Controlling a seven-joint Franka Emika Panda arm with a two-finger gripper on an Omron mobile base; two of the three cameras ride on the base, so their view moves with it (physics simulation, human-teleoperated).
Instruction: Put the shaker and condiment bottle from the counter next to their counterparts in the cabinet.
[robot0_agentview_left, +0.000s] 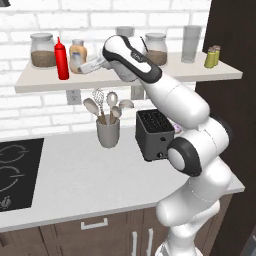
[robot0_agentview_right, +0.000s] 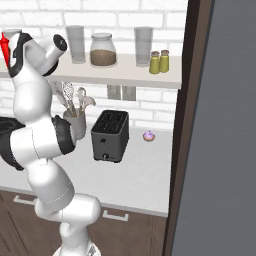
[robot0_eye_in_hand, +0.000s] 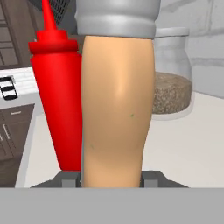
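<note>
Condiment bottle (robot0_agentview_left: 78, 52) sits on cabinet (robot0_agentview_left: 45, 80) beside red squeeze bottle (robot0_agentview_left: 61, 60), gripper (robot0_agentview_left: 80, 69) right at it. Jaw state: can't tell. Shakers (robot0_agentview_left: 212, 57) already paired. Next, probably release and back off.

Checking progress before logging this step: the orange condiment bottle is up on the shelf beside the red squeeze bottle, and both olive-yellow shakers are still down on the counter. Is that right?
Not quite. The two shakers stand together on the cabinet at its right end, not on the counter; the left base view shows this. The rest holds: the condiment bottle is on the shelf beside the red squeeze bottle, with the gripper at it.
</note>
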